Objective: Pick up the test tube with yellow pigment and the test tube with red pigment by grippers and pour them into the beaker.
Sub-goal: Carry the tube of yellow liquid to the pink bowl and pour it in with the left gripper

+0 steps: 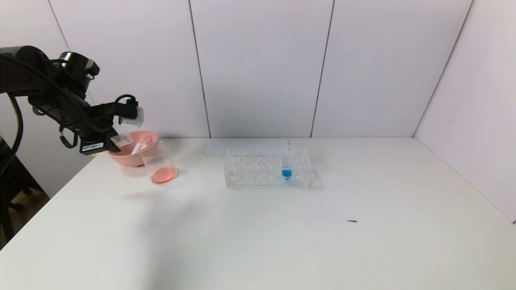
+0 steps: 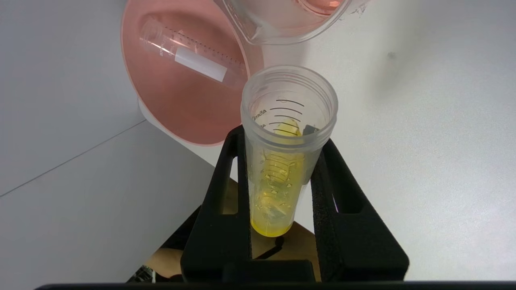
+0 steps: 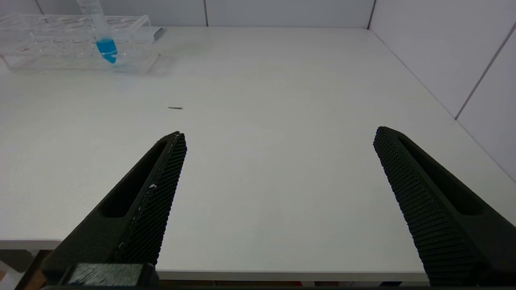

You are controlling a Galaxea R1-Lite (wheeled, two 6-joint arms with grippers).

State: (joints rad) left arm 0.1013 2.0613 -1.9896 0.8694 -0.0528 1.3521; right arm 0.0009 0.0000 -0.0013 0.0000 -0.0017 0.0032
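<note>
My left gripper [image 1: 114, 144] is shut on the yellow-pigment test tube [image 2: 282, 169] and holds it tilted above the table's far left. Yellow liquid sits at its bottom, with drops along its wall. Its open mouth points at the beaker [image 1: 160, 163], just short of the rim and not touching it. The beaker [image 2: 282, 24] holds red-orange liquid at its bottom. A clear empty tube [image 2: 193, 60] lies in the pink bowl [image 2: 173, 108]; no tube with red liquid shows. My right gripper [image 3: 278, 137] is open and empty over the table's front edge.
The pink bowl [image 1: 128, 158] stands just behind the beaker. A clear tube rack [image 1: 254, 171] with a blue-liquid tube [image 1: 287, 165] stands mid-table at the back; both the rack [image 3: 48, 56] and the tube [image 3: 106, 44] show in the right wrist view. A small dark speck [image 1: 352, 221] lies on the table.
</note>
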